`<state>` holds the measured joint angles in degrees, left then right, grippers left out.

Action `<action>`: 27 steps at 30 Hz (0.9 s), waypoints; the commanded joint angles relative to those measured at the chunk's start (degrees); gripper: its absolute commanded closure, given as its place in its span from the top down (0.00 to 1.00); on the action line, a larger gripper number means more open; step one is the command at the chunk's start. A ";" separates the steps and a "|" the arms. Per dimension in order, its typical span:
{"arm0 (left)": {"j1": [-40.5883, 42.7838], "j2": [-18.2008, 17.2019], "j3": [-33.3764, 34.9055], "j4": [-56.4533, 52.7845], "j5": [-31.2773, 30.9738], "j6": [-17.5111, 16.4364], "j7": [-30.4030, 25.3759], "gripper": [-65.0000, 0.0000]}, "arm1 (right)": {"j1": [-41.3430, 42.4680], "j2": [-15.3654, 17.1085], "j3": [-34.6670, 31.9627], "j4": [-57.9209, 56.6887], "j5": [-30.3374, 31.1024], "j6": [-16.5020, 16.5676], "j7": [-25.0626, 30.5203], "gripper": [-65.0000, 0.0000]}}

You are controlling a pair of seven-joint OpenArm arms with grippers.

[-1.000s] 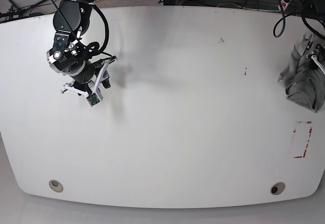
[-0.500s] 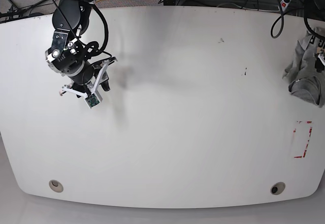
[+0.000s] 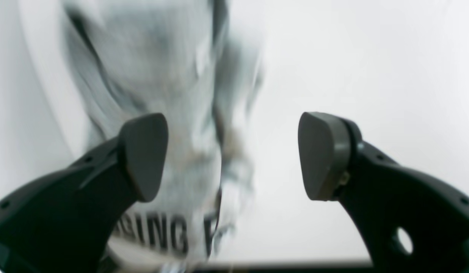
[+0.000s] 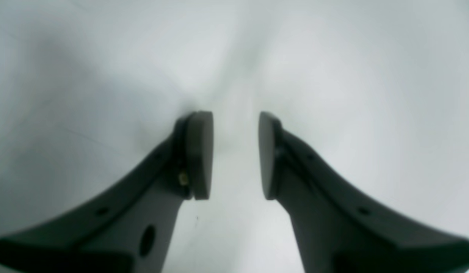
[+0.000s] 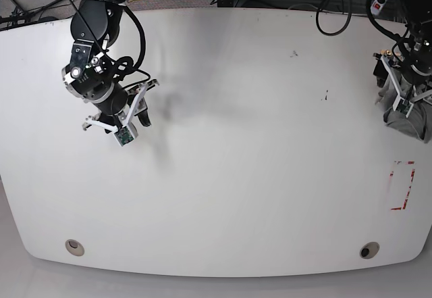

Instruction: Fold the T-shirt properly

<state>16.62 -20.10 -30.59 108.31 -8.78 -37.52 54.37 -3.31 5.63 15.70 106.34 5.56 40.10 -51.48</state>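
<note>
I see the T-shirt [image 5: 410, 115] bunched in a heap at the table's [image 5: 236, 176] edge on the base view's right, w/ blurry black lettering showing in the left wrist cam. My left gripper [image 3: 234, 155] hangs right over that heap, fingers spread wide, nothing pinched btwn them, cloth behind one pad [image 3: 143, 151]. Right gripper [image 4: 235, 155] is well apart from the shirt, over bare table on the opposite side, fingers partly apart w/ a narrow gap, holding nothing.
</note>
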 commanded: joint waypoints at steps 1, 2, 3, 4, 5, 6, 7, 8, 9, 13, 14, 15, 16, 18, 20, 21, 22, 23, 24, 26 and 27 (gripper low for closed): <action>-0.23 3.09 -0.31 2.33 0.56 3.72 -2.02 0.73 | 0.89 0.48 0.16 -0.98 0.11 -0.10 3.18 0.29; -0.58 4.41 0.13 2.50 0.56 5.03 -3.60 0.71 | 0.89 0.57 0.25 -1.42 0.02 -0.10 5.11 0.29; -1.37 5.28 1.53 2.50 0.64 6.62 -6.06 0.69 | 0.81 0.75 0.34 -1.86 0.02 -0.10 8.19 0.29; -1.81 5.81 2.76 2.33 0.64 7.94 -8.44 0.68 | 0.54 0.83 0.52 -2.30 -0.07 -0.10 10.47 0.29; -1.98 6.25 4.00 2.15 0.64 9.69 -11.25 0.68 | 0.37 0.92 0.60 -3.09 -0.16 -0.10 13.11 0.29; -1.98 6.95 5.14 1.97 0.64 11.54 -13.97 0.68 | 0.01 0.92 0.60 -3.88 -0.68 -0.10 15.48 0.29; -1.81 8.19 6.72 1.62 0.64 14.44 -18.02 0.68 | -0.86 1.19 0.60 -4.94 -2.53 -0.10 18.91 0.29; -1.46 8.98 7.78 1.36 0.73 16.46 -20.48 0.68 | -1.30 1.45 0.60 -5.47 -3.94 -0.10 21.29 0.29; -0.75 9.59 9.01 0.92 1.35 18.66 -23.29 0.68 | -1.83 1.62 0.52 -6.17 -5.61 -0.10 24.19 0.29; 0.48 11.44 16.48 -1.89 7.41 26.40 -35.86 0.68 | -4.29 0.92 0.78 -9.07 -10.79 -1.20 36.23 0.29; 1.36 12.05 18.15 -2.60 9.43 28.42 -38.76 0.68 | -5.08 0.83 0.78 -9.60 -11.50 -2.43 38.96 0.29; 2.23 12.76 19.20 -3.13 10.93 29.83 -41.58 0.68 | -6.14 0.83 0.87 -9.86 -11.94 -3.66 41.15 0.29; 3.29 13.37 19.91 -3.21 12.07 31.14 -43.95 0.68 | -7.37 0.83 0.96 -9.86 -12.11 -4.98 42.91 0.29; 6.10 14.43 20.87 -3.04 13.39 33.25 -48.00 0.69 | -9.74 0.83 2.71 -9.86 -12.02 -7.09 45.64 0.29; 8.92 15.39 21.40 -2.60 13.48 34.48 -50.90 0.69 | -11.77 0.39 4.21 -9.77 -12.02 -7.96 47.84 0.29; 10.76 15.83 21.40 -1.72 13.48 35.01 -51.95 0.69 | -13.17 0.13 4.65 -9.69 -11.94 -8.23 48.89 0.29; 13.14 16.36 21.40 -0.75 13.22 35.45 -52.65 0.69 | -15.02 -0.49 5.17 -9.69 -11.94 -8.23 50.03 0.29; 14.72 16.54 21.49 -0.05 13.13 35.54 -52.83 0.69 | -16.34 -0.84 5.53 -9.60 -11.94 -8.23 50.82 0.29; 16.56 16.80 21.49 0.74 13.13 35.80 -52.92 0.69 | -17.66 -1.10 6.14 -9.60 -11.94 -8.23 51.53 0.29; 21.05 17.77 21.49 2.24 13.13 36.15 -52.92 0.68 | -21.35 -1.54 7.55 -8.98 -11.76 -8.23 53.46 0.29; 22.28 18.12 21.49 2.59 13.13 36.15 -53.01 0.68 | -22.49 -1.80 7.90 -8.89 -11.15 -7.96 53.99 0.29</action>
<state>37.30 -2.35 -8.99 108.92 4.38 -2.02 3.03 -24.58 3.75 22.65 95.68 -7.35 32.05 -0.56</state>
